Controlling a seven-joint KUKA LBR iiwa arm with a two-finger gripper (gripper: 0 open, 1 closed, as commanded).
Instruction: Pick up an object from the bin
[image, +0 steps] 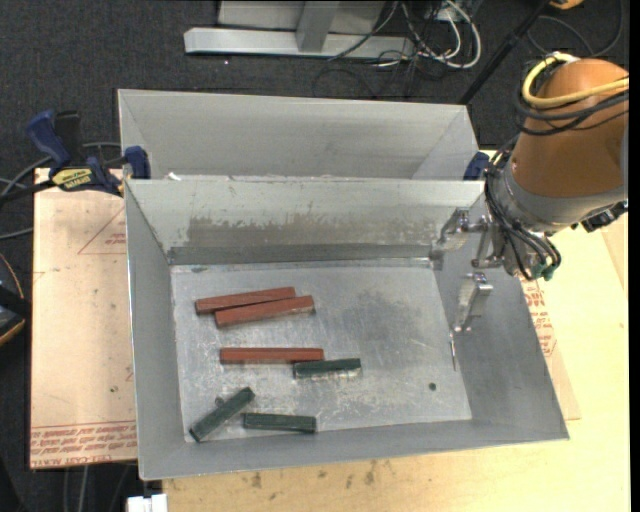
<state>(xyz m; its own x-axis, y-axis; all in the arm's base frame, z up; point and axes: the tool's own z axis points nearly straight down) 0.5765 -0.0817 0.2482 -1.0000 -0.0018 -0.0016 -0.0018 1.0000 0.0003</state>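
I see three red-brown sticks and three dark green sticks in my dull grey bin; the arm's cover is orange.

Grey bin, three brown bars, three green bars

Tool over bin's right slope, well apart from six bars

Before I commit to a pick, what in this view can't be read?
Camera view:
- Too small to identify: the dark speck on the bin floor.
- Two upper red-brown bars: touching or overlapping, unclear.
- Bin's far right corner: hidden behind the gripper and arm.
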